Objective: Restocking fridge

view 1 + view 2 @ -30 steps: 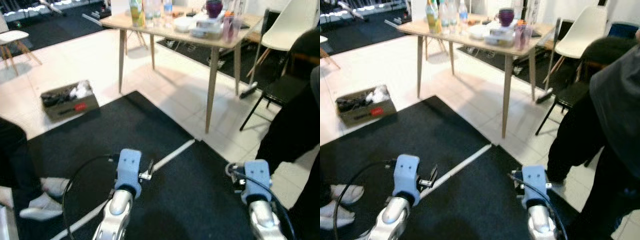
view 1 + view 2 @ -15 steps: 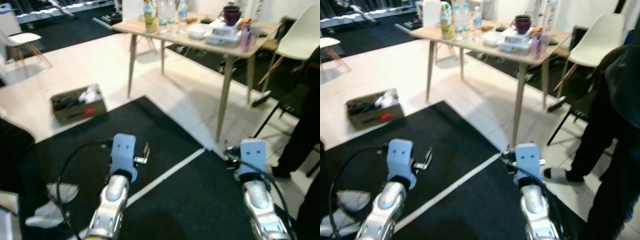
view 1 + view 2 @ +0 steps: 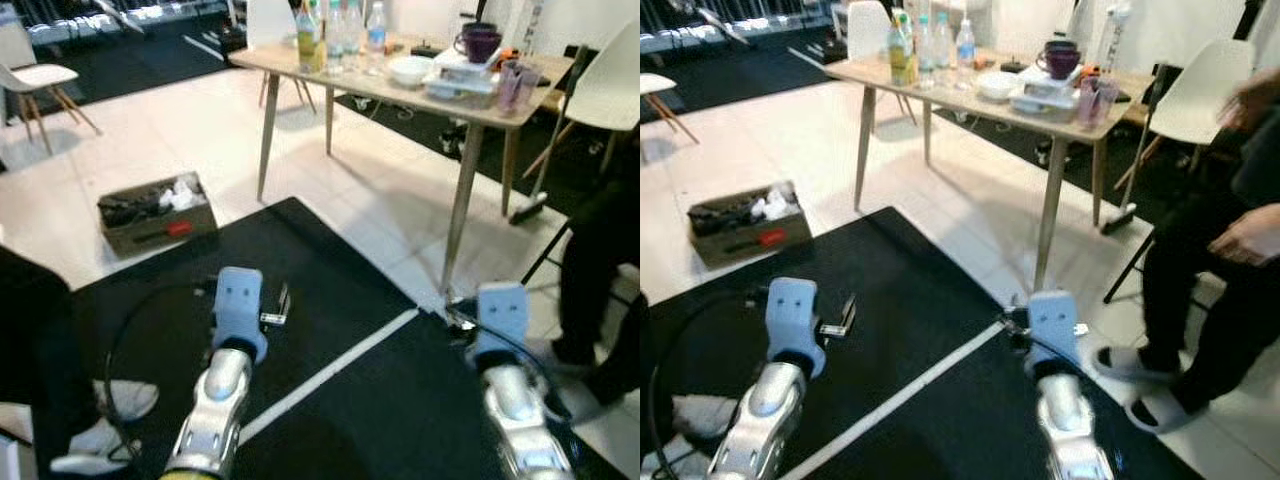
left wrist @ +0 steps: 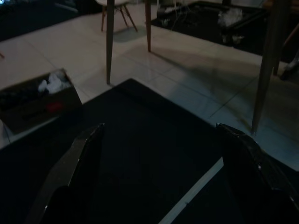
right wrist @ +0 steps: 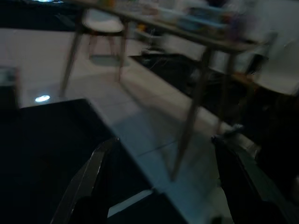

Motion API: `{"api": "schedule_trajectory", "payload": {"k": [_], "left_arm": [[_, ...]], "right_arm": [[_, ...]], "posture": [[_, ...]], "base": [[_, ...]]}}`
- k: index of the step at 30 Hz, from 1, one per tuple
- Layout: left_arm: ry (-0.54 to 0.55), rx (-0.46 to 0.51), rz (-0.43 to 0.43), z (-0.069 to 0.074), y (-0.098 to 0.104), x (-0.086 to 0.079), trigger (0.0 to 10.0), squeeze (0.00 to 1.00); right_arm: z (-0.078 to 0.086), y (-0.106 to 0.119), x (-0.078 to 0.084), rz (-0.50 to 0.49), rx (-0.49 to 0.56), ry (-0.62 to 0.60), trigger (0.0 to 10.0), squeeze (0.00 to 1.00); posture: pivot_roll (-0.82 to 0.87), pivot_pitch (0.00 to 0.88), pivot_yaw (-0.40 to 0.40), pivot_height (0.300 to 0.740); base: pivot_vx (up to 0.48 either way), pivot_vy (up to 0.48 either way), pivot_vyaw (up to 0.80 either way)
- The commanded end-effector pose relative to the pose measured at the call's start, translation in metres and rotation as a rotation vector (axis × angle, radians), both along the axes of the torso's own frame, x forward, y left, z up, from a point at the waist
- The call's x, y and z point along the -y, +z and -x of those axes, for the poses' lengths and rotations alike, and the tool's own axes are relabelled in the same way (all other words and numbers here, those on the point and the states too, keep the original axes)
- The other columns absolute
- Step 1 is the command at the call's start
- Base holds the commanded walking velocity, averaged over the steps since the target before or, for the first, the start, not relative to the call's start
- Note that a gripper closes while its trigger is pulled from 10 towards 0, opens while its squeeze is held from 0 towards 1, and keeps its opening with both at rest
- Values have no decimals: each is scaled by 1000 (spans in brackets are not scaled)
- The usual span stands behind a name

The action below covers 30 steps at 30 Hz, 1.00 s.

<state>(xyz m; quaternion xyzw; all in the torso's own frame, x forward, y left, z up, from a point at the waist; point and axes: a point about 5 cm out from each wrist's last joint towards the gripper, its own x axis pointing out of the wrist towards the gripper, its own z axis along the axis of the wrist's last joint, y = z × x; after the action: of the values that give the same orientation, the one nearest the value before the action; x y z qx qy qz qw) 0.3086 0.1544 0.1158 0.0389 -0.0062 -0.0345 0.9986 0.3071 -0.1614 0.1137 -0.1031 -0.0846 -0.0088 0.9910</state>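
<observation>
Ahead, one wooden table stands on pale tile, long axis running left to right, carrying four upright bottles, one bowl and one purple mug. One cardboard box lies left. Left gripper and right gripper hover over the black mat, fingers spread, empty.

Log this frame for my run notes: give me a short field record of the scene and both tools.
setting: black mat on pale tile floor
table: wooden table ahead, carrying bottles, a purple mug and a white bowl
floor item: cardboard box of clutter, to the left
person: seated at right, legs visible
left tool: open, empty, above the mat
right tool: open, empty
fridge: none visible
</observation>
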Motion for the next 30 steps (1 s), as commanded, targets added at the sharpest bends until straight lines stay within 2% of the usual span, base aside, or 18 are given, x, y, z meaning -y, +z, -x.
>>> {"api": "schedule_trajectory", "payload": {"k": [1,11,30], "left_arm": [[10,-21,6,2,-4,-2,10000,0],[21,-29,20,2,-6,-2,10000,0],[36,-44,30,3,-8,-4,10000,0]], "right_arm": [[2,-2,5,8,-16,-11,10000,0],[4,-5,5,12,-27,-9,10000,0],[6,-10,5,20,-52,-6,10000,0]], "posture": [[-137,121,51,707],[-141,127,51,707],[-141,130,48,707]], "base": [[292,0,0],[323,0,0],[472,0,0]]}}
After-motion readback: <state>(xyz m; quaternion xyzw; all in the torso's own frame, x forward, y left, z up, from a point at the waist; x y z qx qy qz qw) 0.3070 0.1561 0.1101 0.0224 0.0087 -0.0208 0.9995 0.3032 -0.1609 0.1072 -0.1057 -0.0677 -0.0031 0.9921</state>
